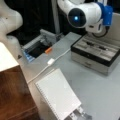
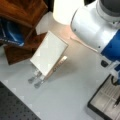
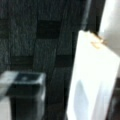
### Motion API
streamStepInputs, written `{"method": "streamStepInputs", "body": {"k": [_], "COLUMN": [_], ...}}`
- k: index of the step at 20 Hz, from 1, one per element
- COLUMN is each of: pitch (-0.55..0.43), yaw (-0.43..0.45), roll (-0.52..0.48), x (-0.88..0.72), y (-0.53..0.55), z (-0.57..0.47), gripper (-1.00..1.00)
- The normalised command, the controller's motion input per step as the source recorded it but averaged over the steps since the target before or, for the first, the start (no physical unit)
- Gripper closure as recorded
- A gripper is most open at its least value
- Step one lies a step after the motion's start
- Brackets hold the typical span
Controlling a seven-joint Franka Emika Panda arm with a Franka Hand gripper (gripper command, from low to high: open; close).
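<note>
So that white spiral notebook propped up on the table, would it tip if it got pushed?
Probably. The spiral notebook leans tilted on a thin stand, so a nudge could topple it. It looks thin and light, likely sliding easily on the smooth table.

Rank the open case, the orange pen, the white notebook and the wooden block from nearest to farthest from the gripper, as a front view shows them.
The gripper hangs at a front view's top right.
1. Open case: just below it, right side.
2. Orange pen: upper left of centre.
3. White notebook: bottom centre.
4. Wooden block: bottom left corner.
</note>
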Motion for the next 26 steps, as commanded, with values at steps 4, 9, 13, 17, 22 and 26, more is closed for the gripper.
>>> {"method": "streamStepInputs", "body": {"k": [4, 9, 13, 17, 22, 26], "pitch": [-0.002, -0.011, -0.009, -0.008, -0.018, -0.028], "yaw": [-0.360, -0.375, -0.387, -0.386, -0.386, -0.356], "roll": [0.045, 0.061, 0.080, 0.090, 0.093, 0.080], "x": [-0.36, -0.38, -0.33, -0.31, -0.28, -0.26], "y": [0.35, 0.28, 0.19, 0.19, 0.27, 0.28], "z": [-0.03, -0.06, -0.05, -0.05, -0.08, -0.10], "gripper": [-1.00, -1.00, -1.00, -1.00, -1.00, -1.00]}}
